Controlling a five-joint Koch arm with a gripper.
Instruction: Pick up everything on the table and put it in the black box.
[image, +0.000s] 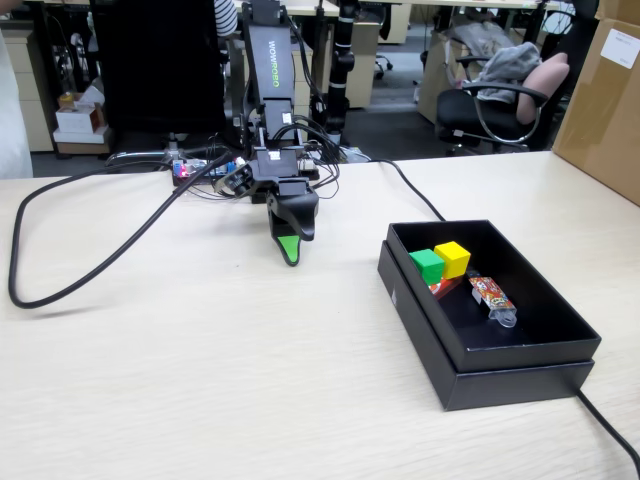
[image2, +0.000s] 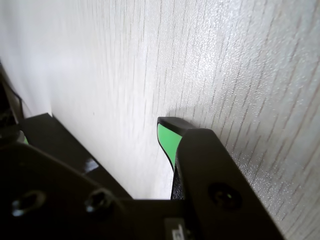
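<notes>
While the black gripper hangs tip-down over the beige wood-grain worktop, jaws' state unclear. Green cube, yellow cube, red-and-white packet sit inside the matte black box.

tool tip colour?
Green pad on the black tool; clearest in the wrist view.

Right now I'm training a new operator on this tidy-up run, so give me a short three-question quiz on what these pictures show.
1. True or false: the green cube and yellow cube lie inside the black box.
2. Which side of the box does the arm stand on in the fixed view: A left, B right?
3. Fill in: the gripper hangs over bare ____.

Key: 1 true; 2 A; 3 table.
</notes>
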